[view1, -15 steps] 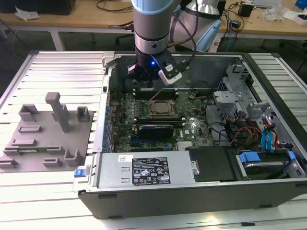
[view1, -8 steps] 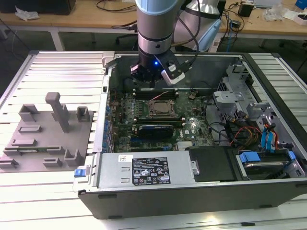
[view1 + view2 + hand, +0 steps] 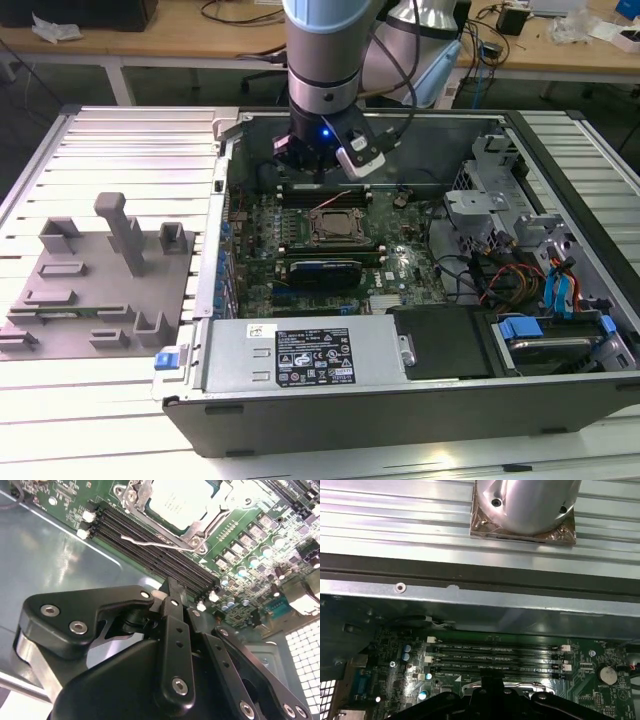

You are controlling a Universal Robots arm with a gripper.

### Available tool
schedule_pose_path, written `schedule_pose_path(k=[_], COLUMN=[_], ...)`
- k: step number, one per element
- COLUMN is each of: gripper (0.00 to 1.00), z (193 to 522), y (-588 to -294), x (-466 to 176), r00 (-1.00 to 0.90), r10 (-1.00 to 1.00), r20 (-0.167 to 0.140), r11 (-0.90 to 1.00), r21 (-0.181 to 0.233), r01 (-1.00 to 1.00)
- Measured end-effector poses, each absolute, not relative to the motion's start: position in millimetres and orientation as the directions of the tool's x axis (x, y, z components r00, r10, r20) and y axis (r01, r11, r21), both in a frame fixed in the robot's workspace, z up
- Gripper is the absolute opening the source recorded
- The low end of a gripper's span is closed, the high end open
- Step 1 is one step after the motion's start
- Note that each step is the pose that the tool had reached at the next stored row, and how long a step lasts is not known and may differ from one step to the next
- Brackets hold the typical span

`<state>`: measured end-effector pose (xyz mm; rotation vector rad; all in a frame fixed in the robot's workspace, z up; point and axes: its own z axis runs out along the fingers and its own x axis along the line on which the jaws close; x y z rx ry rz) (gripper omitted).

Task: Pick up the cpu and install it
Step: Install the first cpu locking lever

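Note:
The cpu (image 3: 182,502) has a pale silver top and lies flat inside the socket's metal frame (image 3: 335,225) on the green motherboard. A thin wire lever (image 3: 150,541) runs along the socket's edge. My gripper (image 3: 310,165) hangs over the black memory slots (image 3: 495,655), just behind the socket and near the case's back wall. In both wrist views its black fingers (image 3: 171,587) stand together with nothing between them. The gripper (image 3: 487,681) is apart from the cpu and does not touch it.
The open computer case (image 3: 200,300) surrounds the board. A power supply (image 3: 300,355) lies at its front, and drive cages with blue clips (image 3: 560,290) and cables are at the exterior view's right. Grey plastic blocks (image 3: 100,270) stand on the ribbed table at the exterior view's left.

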<state>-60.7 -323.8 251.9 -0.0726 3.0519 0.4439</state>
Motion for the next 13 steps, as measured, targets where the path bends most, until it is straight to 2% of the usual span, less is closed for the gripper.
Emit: schedule_pose_path(k=[6, 13], gripper=[0.11, 0.11], z=[251.6, 251.6], y=[-323.9, -324.0], x=[-60.6, -60.6], r00=[-0.998, -0.998], r10=[-0.015, -0.016], r20=[-0.063, -0.062], r11=[0.962, 0.973], r21=[0.272, 0.229], r01=[-0.031, -0.030])
